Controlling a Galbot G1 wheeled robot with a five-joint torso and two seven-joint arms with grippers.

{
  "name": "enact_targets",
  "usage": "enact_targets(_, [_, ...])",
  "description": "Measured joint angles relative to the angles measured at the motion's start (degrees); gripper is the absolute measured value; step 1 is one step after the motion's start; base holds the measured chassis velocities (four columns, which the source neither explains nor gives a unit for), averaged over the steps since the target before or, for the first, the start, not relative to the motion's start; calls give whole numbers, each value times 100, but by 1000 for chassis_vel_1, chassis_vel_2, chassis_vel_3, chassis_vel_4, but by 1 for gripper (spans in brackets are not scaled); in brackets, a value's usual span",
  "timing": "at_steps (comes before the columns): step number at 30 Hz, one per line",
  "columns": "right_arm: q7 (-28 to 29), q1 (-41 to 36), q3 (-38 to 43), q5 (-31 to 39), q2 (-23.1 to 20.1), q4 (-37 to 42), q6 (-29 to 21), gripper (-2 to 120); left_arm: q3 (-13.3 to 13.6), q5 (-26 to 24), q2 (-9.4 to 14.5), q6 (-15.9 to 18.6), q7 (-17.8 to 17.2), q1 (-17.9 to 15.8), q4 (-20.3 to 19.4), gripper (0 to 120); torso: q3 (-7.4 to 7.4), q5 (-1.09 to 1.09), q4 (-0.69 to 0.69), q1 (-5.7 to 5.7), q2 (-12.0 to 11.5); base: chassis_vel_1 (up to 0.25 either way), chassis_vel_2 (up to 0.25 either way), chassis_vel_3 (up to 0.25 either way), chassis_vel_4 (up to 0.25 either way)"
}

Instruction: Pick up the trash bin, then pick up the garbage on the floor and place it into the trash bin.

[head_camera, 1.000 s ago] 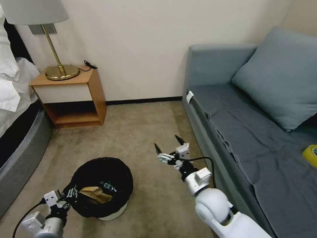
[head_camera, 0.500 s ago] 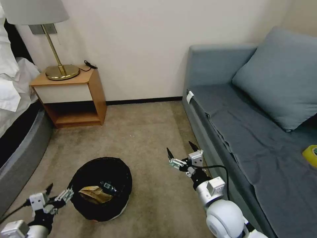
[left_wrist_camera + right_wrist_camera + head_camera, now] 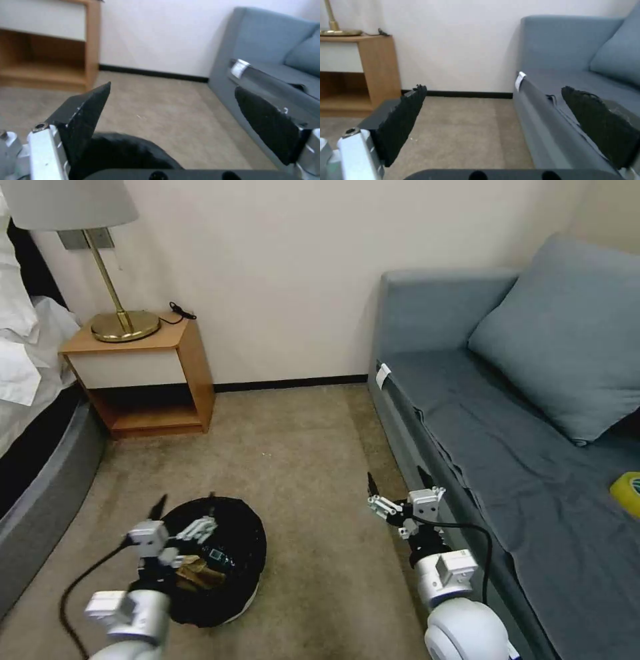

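Two grippers are seen displaced since half a second ago: the left gripper (image 3: 185,511), then low beside the bin's near-left edge, is now raised over the trash bin (image 3: 230,590), and the right gripper (image 3: 395,488) is drawn back toward the sofa (image 3: 533,493). The bin itself is unmoved on the carpet (image 3: 300,447).

The left gripper's jaws are spread wide and nothing is held; the black liner lies just beneath them. A tan paper (image 3: 195,572) and a dark packet (image 3: 216,555) are seen inside the bin, below the jaws. The right gripper's jaws are likewise spread and empty, with the sofa's front edge just beside one finger. A nightstand (image 3: 143,373) is set well beyond the jaws, and a yellow tape roll (image 3: 627,492) lies on the sofa.
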Motion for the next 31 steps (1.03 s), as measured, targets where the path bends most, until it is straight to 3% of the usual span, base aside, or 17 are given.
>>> enact_targets(10, [-13, 8, 11, -4, 115, 10, 52, 100, 649, 378, -86, 261, -464, 24, -72, 100, 0, -1, 0, 0, 0, 0, 0, 0, 0])
enact_targets(20, [-56, 36, 48, 6, 87, -13, 89, 100, 733, 702, -183, 59, -429, 7, -73, 100, 0, 0, 1, 0, 0, 0, 0, 0, 0])
enact_targets(24, [-70, 46, 43, 33, 77, -15, 102, 100, 689, 1041, -233, -335, -394, -19, 15, 100, 0, 0, 1, 0, 0, 0, 0, 0, 0])
enact_targets(31, [-95, 46, 21, 37, 77, -20, 127, 100, 620, 1167, -274, -577, -419, -37, 89, 100, 0, -1, 1, 0, 0, 0, 0, 0, 0])
